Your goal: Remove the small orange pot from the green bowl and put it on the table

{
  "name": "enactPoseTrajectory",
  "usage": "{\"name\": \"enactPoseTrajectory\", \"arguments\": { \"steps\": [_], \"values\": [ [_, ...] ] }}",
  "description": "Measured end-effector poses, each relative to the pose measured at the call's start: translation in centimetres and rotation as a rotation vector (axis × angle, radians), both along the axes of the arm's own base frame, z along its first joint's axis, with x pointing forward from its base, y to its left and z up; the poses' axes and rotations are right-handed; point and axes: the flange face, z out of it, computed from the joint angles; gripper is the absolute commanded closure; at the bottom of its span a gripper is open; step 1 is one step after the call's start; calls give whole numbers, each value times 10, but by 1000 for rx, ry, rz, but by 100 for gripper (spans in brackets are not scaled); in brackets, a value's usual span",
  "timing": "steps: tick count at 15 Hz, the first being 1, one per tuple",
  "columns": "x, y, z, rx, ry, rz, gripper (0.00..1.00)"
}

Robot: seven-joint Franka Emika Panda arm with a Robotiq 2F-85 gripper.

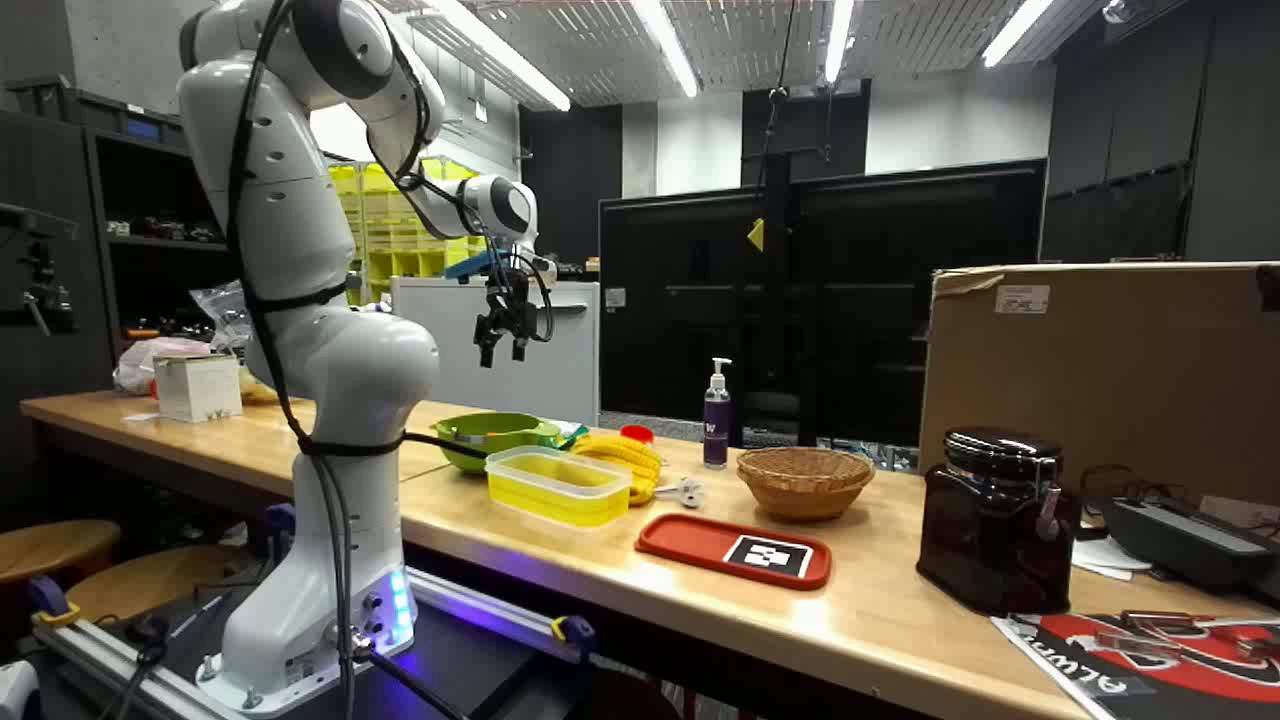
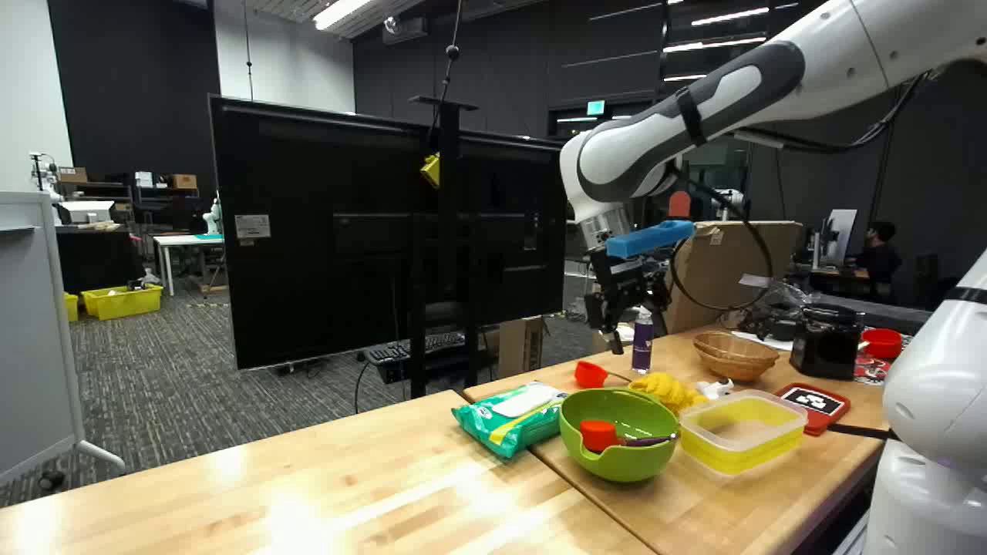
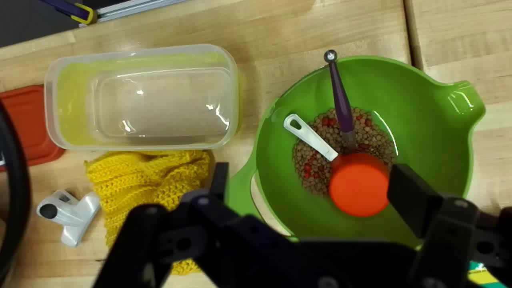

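The small orange pot (image 3: 359,186), a round cup with a white handle, lies in the green bowl (image 3: 424,116) with its flat orange face up. In an exterior view the pot (image 2: 597,435) shows inside the bowl (image 2: 617,465); in an exterior view mostly the outside of the bowl (image 1: 470,460) shows and the pot is hidden. Brown lentil-like grains and a purple-handled utensil (image 3: 340,96) are also in the bowl. The bowl stands on the table (image 2: 308,493). My gripper (image 3: 310,178) is open and empty, well above the bowl (image 1: 503,356), with the pot nearer its right finger in the wrist view.
A yellow container (image 3: 144,100) and a yellow knitted cloth (image 3: 148,176) stand beside the bowl. A green wipes packet (image 2: 509,420) lies against its other side. A red scoop (image 2: 591,375), purple bottle (image 1: 716,430), woven basket (image 1: 805,485) and red tray (image 1: 690,540) are farther along.
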Motion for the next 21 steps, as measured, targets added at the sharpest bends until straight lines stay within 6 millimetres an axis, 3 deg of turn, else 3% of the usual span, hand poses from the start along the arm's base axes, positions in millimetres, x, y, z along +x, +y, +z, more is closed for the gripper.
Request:
{"name": "enactPoseTrajectory", "arguments": {
  "steps": [14,21],
  "values": [
    [0,1,-4,6,4,2,0],
    [0,9,-38,54,8,1,0]
  ]
}}
